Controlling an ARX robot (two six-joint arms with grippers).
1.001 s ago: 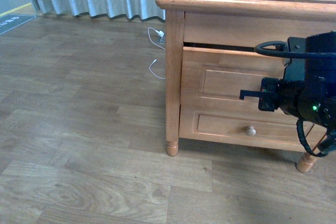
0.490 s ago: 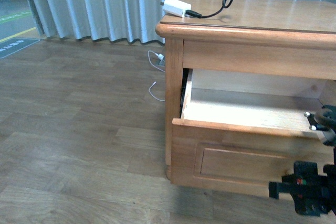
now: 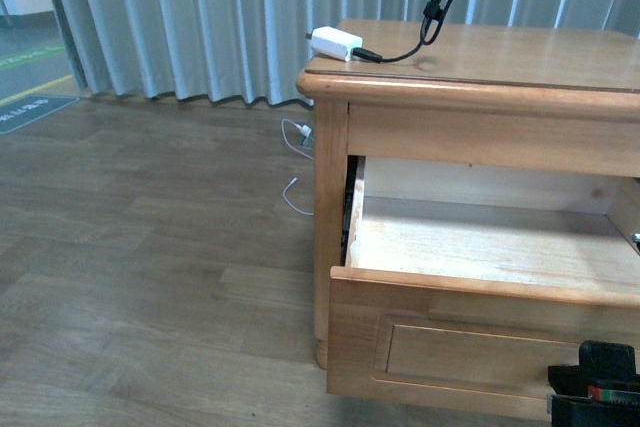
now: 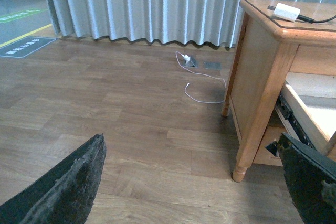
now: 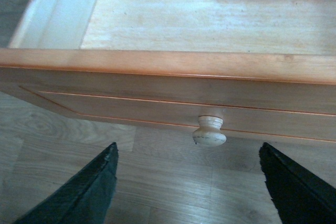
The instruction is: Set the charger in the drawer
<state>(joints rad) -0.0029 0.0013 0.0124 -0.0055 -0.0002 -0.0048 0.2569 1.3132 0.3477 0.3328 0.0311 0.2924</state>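
The charger (image 3: 335,43), a small white block with a black cable, lies on the left corner of the wooden cabinet top; it also shows in the left wrist view (image 4: 286,12). The drawer (image 3: 480,332) stands pulled wide open, and its pale interior (image 3: 490,237) holds nothing. In the right wrist view my right gripper (image 5: 188,149) is open just in front of and below the drawer's round knob (image 5: 209,131), not touching it. Part of my right arm (image 3: 598,387) shows at the drawer front. My left gripper (image 4: 191,140) is open and empty above the floor, left of the cabinet.
A thin white cable with a white plug (image 4: 202,77) lies on the wood floor beside the cabinet, near the grey curtain (image 3: 200,17). The cabinet's front leg (image 4: 240,170) stands close to my left gripper. A floor mat (image 3: 30,112) lies far left.
The drawer has gone from nearly shut to wide open. My right arm has dropped low in the front view, and its gripper is off the knob.
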